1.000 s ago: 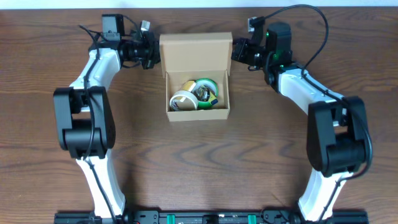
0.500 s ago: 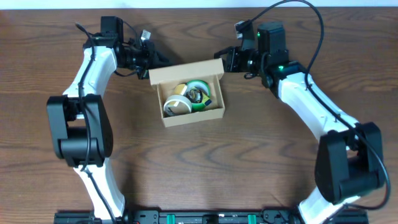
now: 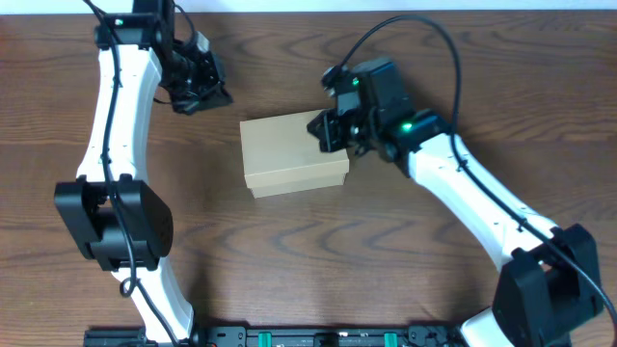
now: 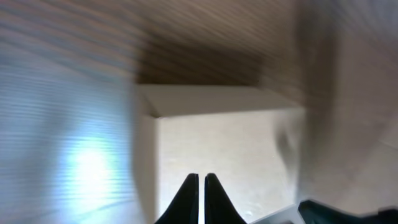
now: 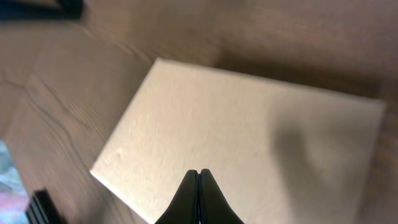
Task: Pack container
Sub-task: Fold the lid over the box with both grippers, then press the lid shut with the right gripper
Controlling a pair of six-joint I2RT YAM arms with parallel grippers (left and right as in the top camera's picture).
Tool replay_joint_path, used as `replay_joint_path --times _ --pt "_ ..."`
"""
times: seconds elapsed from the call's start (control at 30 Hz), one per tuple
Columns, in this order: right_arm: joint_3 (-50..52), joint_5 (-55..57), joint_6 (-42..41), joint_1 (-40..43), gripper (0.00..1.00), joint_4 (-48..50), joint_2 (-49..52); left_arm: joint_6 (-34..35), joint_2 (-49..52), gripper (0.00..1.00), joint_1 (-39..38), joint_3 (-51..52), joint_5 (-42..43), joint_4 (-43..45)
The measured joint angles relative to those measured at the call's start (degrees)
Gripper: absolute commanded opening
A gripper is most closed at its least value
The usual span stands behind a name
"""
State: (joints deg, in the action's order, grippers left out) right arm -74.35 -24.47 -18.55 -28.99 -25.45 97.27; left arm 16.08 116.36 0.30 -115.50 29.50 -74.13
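Clock directions refer to the overhead view, with 12 o'clock at the far edge of the worktop [image 3: 289,251].

1. Left arm [image 3: 120,106]: it is standing extended from its base at 7 o'clock up to the 11 o'clock corner, with the wrist bending back toward 4 o'clock. The left pincer [image 3: 214,94] is hanging above bare wood, well apart from the container, and is pointing at it. In the blurred left wrist view its fingers [image 4: 189,196] are lying almost together, with only a thin slit between them and nothing held.

2. Container [image 3: 289,149]: it is sitting near the middle of the worktop, slightly toward 12 o'clock, with the flap lid lying flat over the top. Its long axis is running from 9 to 3 o'clock, with the 3 o'clock end tilting slightly toward 2. One long side wall is facing 6 o'clock.

3. Right arm [image 3: 472,198]: it is slanting from its base at 5 o'clock up to the centre. The right pincer [image 3: 324,133] is hanging over the 3 o'clock end of the lid. In the right wrist view its fingers [image 5: 191,193] are pressing together, empty. It is not touching the lid.
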Motion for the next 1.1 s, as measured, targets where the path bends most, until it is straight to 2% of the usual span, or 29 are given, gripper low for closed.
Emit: replay_joint_path --times 0.17,0.3,0.5,0.9,0.97,1.0,1.03,1.07,1.1 --pt "-0.2 5.8 0.4 -4.3 0.01 -4.0 0.0 0.0 -0.1 0.06 0.0 -7.3 -12.2 -6.2" --pt "-0.2 10.3 0.6 -7.4 0.01 -5.8 0.0 0.0 -0.1 0.08 0.0 -10.3 -18.1 -8.0" --pt "-0.4 13.1 0.8 -10.4 0.01 -7.1 1.3 0.2 -0.1 0.1 0.0 -12.1 -21.7 -8.2" --pt "-2.3 14.3 0.9 -11.1 0.01 -6.7 7.1 0.4 -0.1 0.08 0.0 -12.1 -23.1 -8.8" --pt "-2.3 14.4 1.2 -11.3 0.01 -6.0 7.1 0.2 -0.1 0.29 0.0 -12.1 -23.3 -8.8" --pt "-2.3 14.6 1.5 -11.3 0.02 -5.5 7.1 0.5 -0.1 0.46 0.0 -12.1 -23.5 -8.9" --pt "-2.3 14.8 2.0 -11.4 0.19 -5.1 7.1 0.5 -0.1 0.71 0.0 -12.2 -23.5 -8.9" --pt "-2.3 15.0 2.4 -11.4 0.5 -4.8 7.1 0.3 -0.1 0.96 0.0 -12.2 -23.5 -8.9" --pt "-2.3 15.0 3.0 -11.4 0.8 -4.5 6.9 0.6 -0.1 0.96 0.0 -12.2 -23.5 -9.0"
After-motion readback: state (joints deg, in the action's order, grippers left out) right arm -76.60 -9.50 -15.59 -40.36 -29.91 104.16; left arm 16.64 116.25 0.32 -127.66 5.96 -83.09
